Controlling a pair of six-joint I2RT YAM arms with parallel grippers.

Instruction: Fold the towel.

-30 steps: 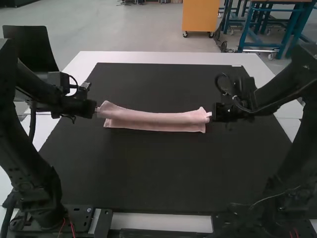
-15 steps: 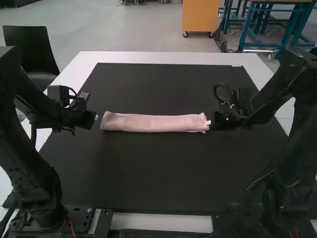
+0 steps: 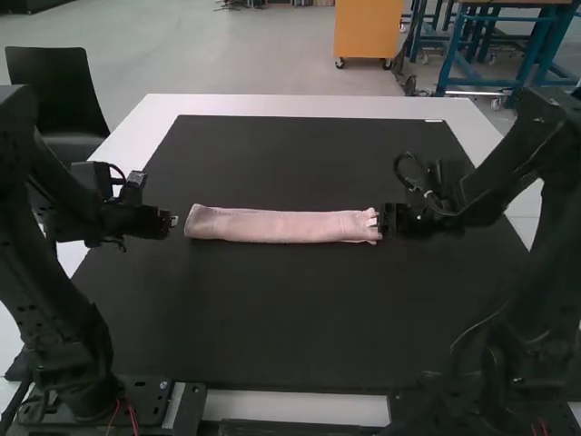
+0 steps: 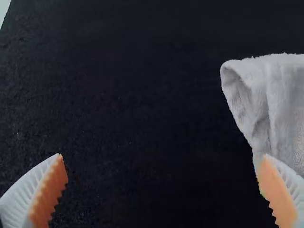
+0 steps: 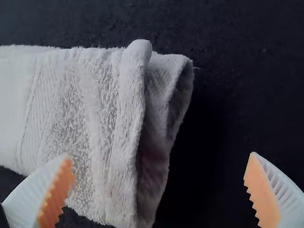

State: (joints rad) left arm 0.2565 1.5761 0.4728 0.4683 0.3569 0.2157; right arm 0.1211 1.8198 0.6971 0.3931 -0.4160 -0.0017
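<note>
- Pink terry towel (image 3: 283,226): folded into a long, narrow strip, lying crosswise on a black mat (image 3: 290,309) that extends past it all round.
- Left end of the towel: its layers part at a corner, leaving a small open loop of cloth, as the left wrist view shows.
- Right end of the towel: a thick rounded fold lies over a lower layer, with a dark hollow between them; a ribbed band crosses the cloth a little inward from there.
- Left gripper (image 3: 174,221): just beyond the towel's left end, fingers spread wide, nothing held. In its wrist view, one orange pad (image 4: 278,194) overlaps the sight of the towel's edge; whether they touch, I cannot tell.
- Right gripper (image 3: 379,221): at the towel's right end, fingers wide apart and gripping no cloth. One finger appears against the towel, the other past its end, over the mat.
- White table (image 3: 300,104): seen beyond the towel, bordering the mat.
</note>
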